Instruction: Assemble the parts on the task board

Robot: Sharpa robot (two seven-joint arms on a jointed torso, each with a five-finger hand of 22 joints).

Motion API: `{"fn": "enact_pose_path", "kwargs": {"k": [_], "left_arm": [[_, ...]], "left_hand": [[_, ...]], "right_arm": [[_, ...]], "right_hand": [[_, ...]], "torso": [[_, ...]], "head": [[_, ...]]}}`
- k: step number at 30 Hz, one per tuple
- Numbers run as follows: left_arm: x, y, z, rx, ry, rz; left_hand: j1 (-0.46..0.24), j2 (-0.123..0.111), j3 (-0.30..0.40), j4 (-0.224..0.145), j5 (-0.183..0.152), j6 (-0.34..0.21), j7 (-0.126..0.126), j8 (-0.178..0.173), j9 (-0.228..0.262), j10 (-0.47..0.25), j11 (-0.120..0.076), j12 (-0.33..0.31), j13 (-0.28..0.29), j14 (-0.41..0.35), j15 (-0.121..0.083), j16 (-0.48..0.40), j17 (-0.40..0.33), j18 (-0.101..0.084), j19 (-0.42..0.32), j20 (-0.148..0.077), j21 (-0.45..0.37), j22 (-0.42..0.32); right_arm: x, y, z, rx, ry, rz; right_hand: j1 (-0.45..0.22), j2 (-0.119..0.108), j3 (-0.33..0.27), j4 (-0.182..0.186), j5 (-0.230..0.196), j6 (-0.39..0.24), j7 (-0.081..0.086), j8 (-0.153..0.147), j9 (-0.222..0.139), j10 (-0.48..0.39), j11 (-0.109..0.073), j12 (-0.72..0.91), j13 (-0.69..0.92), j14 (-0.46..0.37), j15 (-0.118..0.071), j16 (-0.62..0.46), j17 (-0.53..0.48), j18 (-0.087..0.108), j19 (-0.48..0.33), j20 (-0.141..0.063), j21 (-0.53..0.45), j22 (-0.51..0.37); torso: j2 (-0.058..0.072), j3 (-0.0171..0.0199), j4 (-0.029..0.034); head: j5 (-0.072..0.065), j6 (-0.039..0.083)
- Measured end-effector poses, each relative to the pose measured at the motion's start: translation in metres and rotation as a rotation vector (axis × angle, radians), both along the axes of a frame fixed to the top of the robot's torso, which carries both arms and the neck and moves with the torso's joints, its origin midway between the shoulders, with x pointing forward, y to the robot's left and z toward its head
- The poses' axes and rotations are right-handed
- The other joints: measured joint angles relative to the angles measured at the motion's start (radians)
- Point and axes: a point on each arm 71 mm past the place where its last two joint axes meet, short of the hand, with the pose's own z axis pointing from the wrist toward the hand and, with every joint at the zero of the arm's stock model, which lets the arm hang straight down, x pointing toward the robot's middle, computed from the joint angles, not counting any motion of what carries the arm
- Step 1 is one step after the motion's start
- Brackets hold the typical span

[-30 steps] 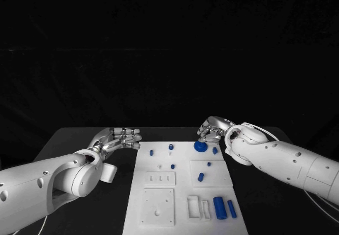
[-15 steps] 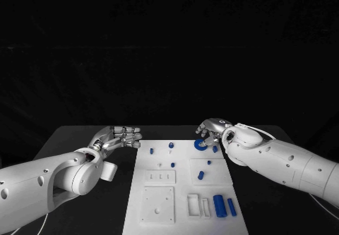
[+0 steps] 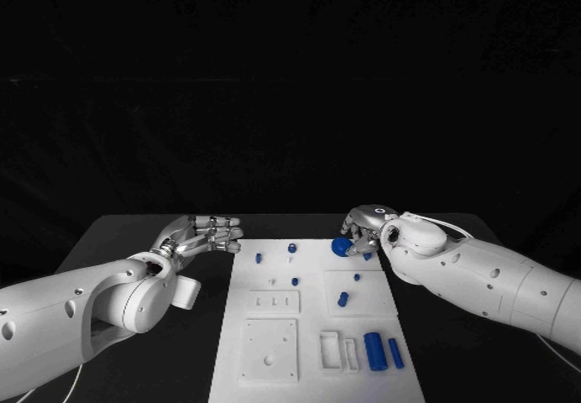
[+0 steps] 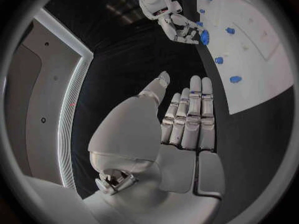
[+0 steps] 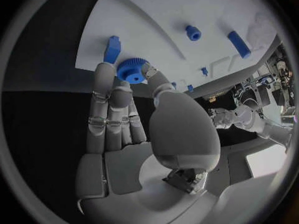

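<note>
Two hands | right hand (image 3: 363,228) pinches blue gear (image 3: 342,247) (over task board (image 3: 273,353)) | left hand (image 3: 208,235) empty, fingers straight

Right hand (image 3: 361,228) reached blue gear (image 3: 342,246).

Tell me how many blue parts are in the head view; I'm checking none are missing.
9: gear in the right hand, one piece beside it, two pegs at the far end, three small parts mid-board, two cylinders nearest. The hand may hide others.
</note>
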Motion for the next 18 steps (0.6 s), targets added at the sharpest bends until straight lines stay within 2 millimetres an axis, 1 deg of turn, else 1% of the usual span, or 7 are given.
{"fn": "enact_pose_path", "kwargs": {"k": [2, 4, 9, 10, 12, 15, 18], "left_arm": [[0.0001, -0.0001, -0.0001, 0.0, 0.0, 0.0], [0.0002, -0.0001, -0.0002, 0.0, 0.001, -0.001], [0.0003, -0.0005, -0.0003, 0.0, 0.001, -0.002], [0.0003, -0.0005, -0.0003, 0.0, 0.002, -0.003], [0.0004, -0.0006, -0.0003, 0.0, 0.002, -0.003], [0.0006, -0.0006, -0.0004, 0.0, 0.002, -0.004], [0.0008, -0.0007, -0.0005, 0.001, 0.003, -0.004]], "left_hand": [[0.0, 0.0, 0.0, 0.0, 0.0, 0.0, 0.0, 0.0, 0.0, 0.0, 0.0, 0.0, 0.0, 0.0, 0.0, 0.0, 0.0, 0.0, 0.0, 0.0, 0.0, 0.0], [0.0, 0.0, -0.004, 0.004, 0.0, 0.0, 0.0, 0.0, 0.0, 0.0, 0.0, 0.0, 0.0, 0.0, 0.0, 0.0, 0.0, 0.0, 0.0, 0.0, -0.004, -0.002], [0.0, 0.0, -0.004, 0.004, 0.0, 0.0, 0.0, 0.0, 0.0, 0.0, 0.0, 0.0, 0.0, 0.0, 0.0, 0.0, 0.0, 0.0, 0.0, 0.0, -0.004, -0.003], [0.0, 0.0, -0.004, 0.004, 0.0, 0.0, 0.0, 0.0, 0.0, 0.0, 0.0, 0.0, 0.0, 0.0, 0.0, 0.0, 0.0, 0.0, 0.0, 0.0, -0.004, -0.003], [0.0, 0.0, -0.004, 0.004, 0.0, 0.0, 0.0, 0.0, 0.0, 0.0, 0.0, 0.0, 0.0, 0.0, 0.0, 0.0, 0.0, 0.0, 0.0, 0.0, -0.004, -0.003], [0.0, 0.0, -0.004, 0.004, 0.0, 0.0, 0.0, 0.0, 0.0, 0.0, 0.0, 0.0, 0.0, 0.0, 0.0, 0.0, 0.0, 0.0, 0.0, 0.0, -0.004, -0.003], [0.0, 0.0, -0.004, 0.004, 0.0, 0.0, 0.0, 0.0, 0.0, 0.0, 0.0, 0.0, 0.0, 0.0, 0.0, 0.0, 0.0, 0.0, 0.0, 0.0, -0.004, -0.003]], "right_arm": [[0.0002, -0.0005, -0.0003, -0.003, 0.001, -0.002], [0.0004, -0.0006, -0.0005, -0.004, 0.001, -0.003], [0.0006, 0.0011, -0.0008, 0.0, 0.003, -0.001], [0.0006, 0.0013, -0.0008, 0.001, 0.003, -0.001], [0.0009, 0.0015, -0.0011, 0.006, 0.005, -0.003], [0.0016, 0.0008, -0.0017, 0.013, 0.01, -0.006], [0.0026, 0.0, -0.0024, 0.02, 0.015, -0.011]], "right_hand": [[-0.014, 0.014, 0.005, -0.016, 0.0, 0.011, -0.001, 0.0, 0.0, -0.038, -0.005, 0.111, 0.095, -0.003, -0.003, 0.0, 0.01, -0.001, 0.0, 0.0, 0.003, 0.001], [-0.021, 0.021, 0.012, -0.023, 0.0, 0.013, 0.0, 0.0, 0.0, -0.051, -0.009, 0.168, 0.146, -0.003, -0.003, 0.0, 0.02, -0.012, -0.002, -0.002, 0.007, 0.005], [-0.031, 0.031, 0.018, -0.036, 0.0, 0.021, -0.001, 0.0, 0.0, -0.062, -0.013, 0.323, 0.297, 0.0, -0.006, 0.018, 0.071, -0.014, -0.002, -0.002, 0.027, 0.025], [-0.032, 0.031, 0.018, -0.036, 0.001, 0.021, -0.001, 0.0, 0.0, -0.059, -0.014, 0.347, 0.327, 0.0, -0.006, 0.026, 0.087, -0.014, -0.002, -0.002, 0.031, 0.031], [-0.037, 0.026, 0.026, -0.028, 0.007, 0.026, 0.001, 0.0, 0.0, -0.014, -0.012, 0.398, 0.393, 0.0, -0.006, 0.048, 0.123, -0.015, -0.001, -0.002, 0.039, 0.045], [-0.037, 0.026, 0.036, -0.018, 0.008, 0.031, -0.004, 0.0, 0.0, 0.023, -0.014, 0.443, 0.468, 0.0, -0.007, 0.062, 0.16, -0.021, 0.0, -0.003, 0.047, 0.069], [-0.037, 0.026, 0.04, -0.014, 0.008, 0.032, -0.004, 0.0, 0.0, 0.037, -0.014, 0.45, 0.49, 0.0, -0.007, 0.064, 0.178, -0.022, 0.0, -0.003, 0.052, 0.087]], "torso": [[0.0, 0.0001, 0.0], [0.0, 0.0001, 0.0], [0.0, 0.0001, 0.0007], [0.0, 0.0001, 0.001], [0.0, 0.0, 0.0013], [0.0, -0.0002, 0.0014], [0.0, -0.0002, 0.0013]], "head": [[0.0, -0.001], [-0.001, -0.001], [-0.002, -0.002], [-0.002, -0.002], [-0.002, -0.002], [-0.002, -0.003], [-0.002, -0.003]]}}
